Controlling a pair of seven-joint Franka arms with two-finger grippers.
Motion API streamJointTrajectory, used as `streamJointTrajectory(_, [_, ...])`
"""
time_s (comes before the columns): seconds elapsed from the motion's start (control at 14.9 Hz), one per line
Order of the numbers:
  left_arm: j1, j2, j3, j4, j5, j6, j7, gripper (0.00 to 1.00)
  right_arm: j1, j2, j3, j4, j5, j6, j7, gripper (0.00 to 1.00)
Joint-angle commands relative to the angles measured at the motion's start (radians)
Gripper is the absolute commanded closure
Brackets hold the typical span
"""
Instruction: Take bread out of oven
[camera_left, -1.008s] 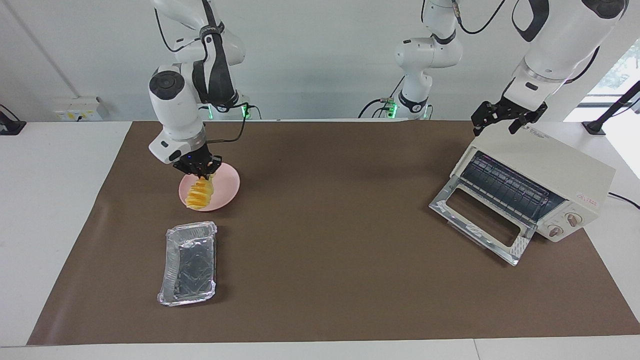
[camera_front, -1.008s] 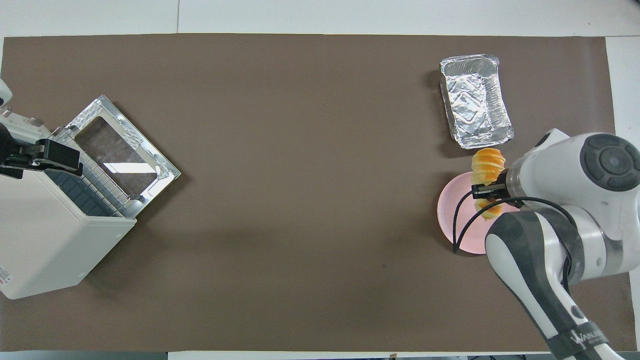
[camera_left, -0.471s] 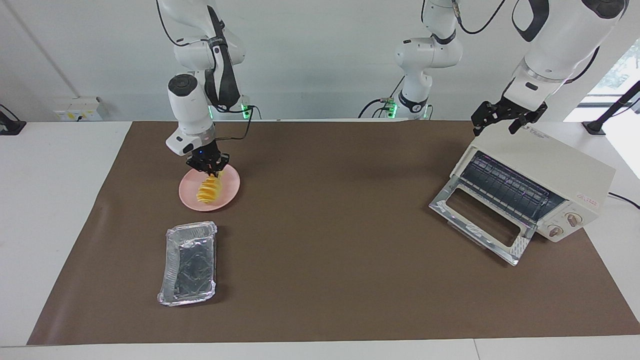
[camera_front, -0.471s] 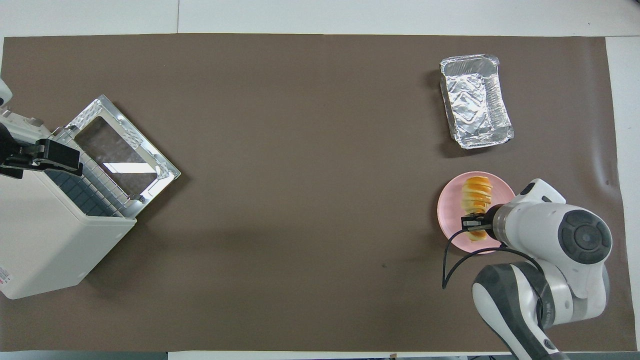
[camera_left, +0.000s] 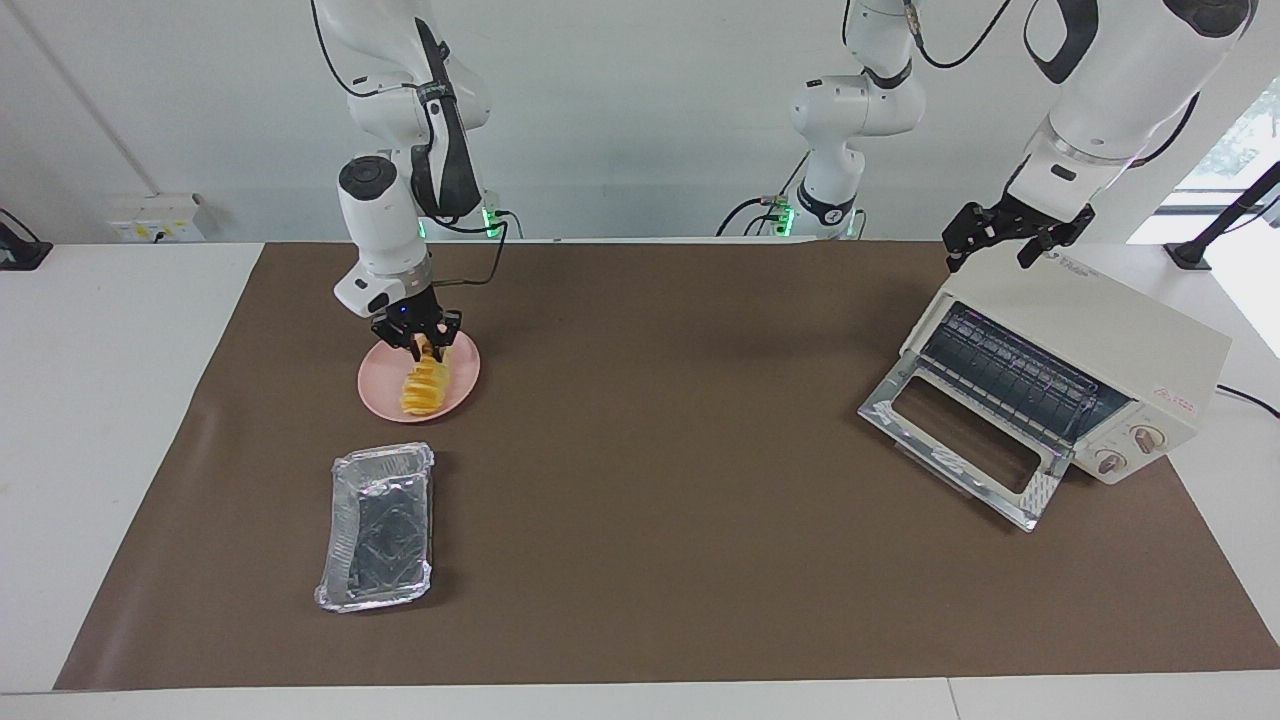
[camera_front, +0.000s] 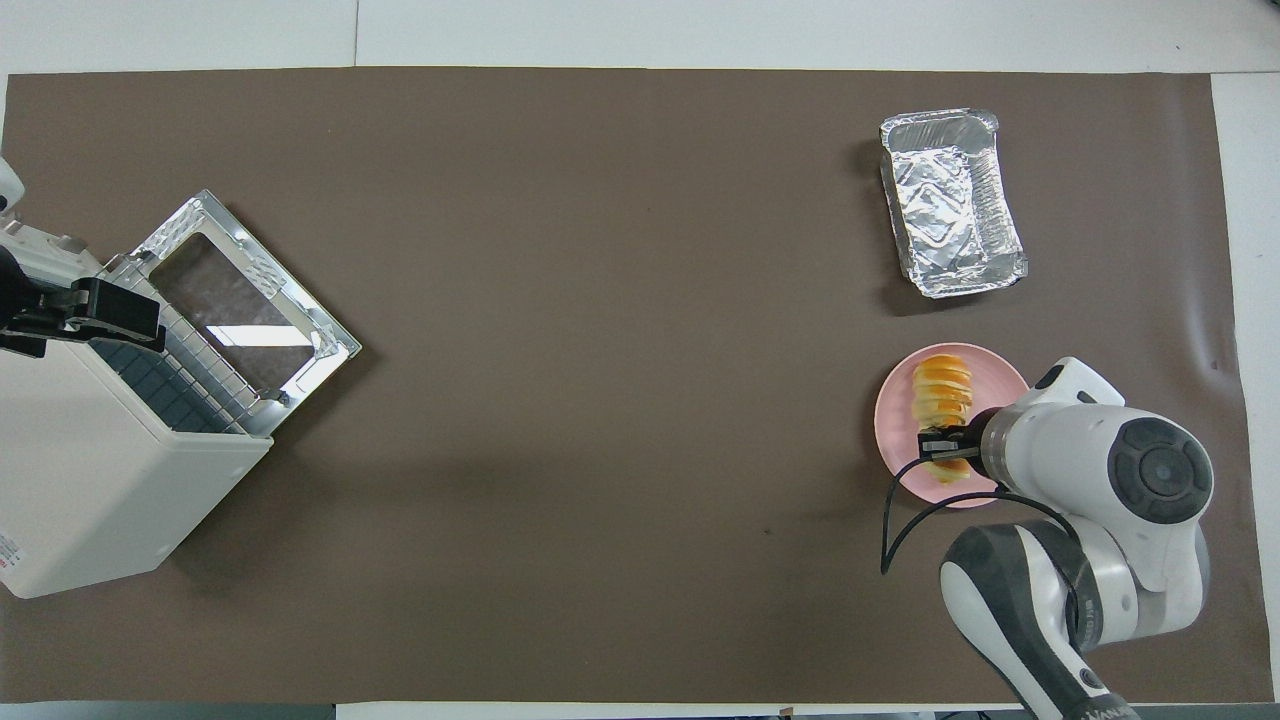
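The golden ridged bread (camera_left: 424, 386) rests tilted on a pink plate (camera_left: 372, 388) toward the right arm's end of the table. My right gripper (camera_left: 421, 342) is opening around the bread's end nearer the robots. In the overhead view the bread (camera_front: 942, 392) lies across the plate (camera_front: 892, 432) with the right gripper (camera_front: 944, 446) on it. The cream-white oven (camera_left: 1105, 318) stands toward the left arm's end with its glass door (camera_left: 958, 440) dropped open and its wire rack bare. My left gripper (camera_left: 990, 250) waits open over the oven's top edge.
A crinkled silver foil tray (camera_left: 378, 528) lies farther from the robots than the plate; it also shows in the overhead view (camera_front: 950, 203). The oven (camera_front: 90, 470) and its open door (camera_front: 240, 310) take up the left arm's end of the brown mat.
My right gripper has swung toward the robots and lowered the bread from above the plate's rim down onto the plate. The left arm has not moved.
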Motion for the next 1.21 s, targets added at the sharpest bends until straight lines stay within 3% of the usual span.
streamJointTrajectory(0.0, [0.012, -0.027, -0.004, -0.026, -0.014, 0.009, 0.001, 0.00, -0.009, 0.001, 0.008, 0.051, 0.012, -0.048, -0.006, 0.00])
streamJointTrajectory(0.54, [0.012, -0.027, -0.004, -0.026, -0.016, 0.009, 0.001, 0.00, -0.074, 0.045, -0.001, 0.440, 0.018, -0.451, -0.144, 0.00])
streamJointTrajectory(0.94, [0.012, -0.027, -0.004, -0.026, -0.016, 0.009, 0.001, 0.00, -0.109, 0.058, -0.007, 0.773, 0.050, -0.899, -0.290, 0.00])
streamJointTrajectory(1.14, [0.012, -0.027, -0.004, -0.026, -0.016, 0.009, 0.001, 0.00, -0.126, 0.073, -0.007, 0.893, 0.052, -1.047, -0.316, 0.00])
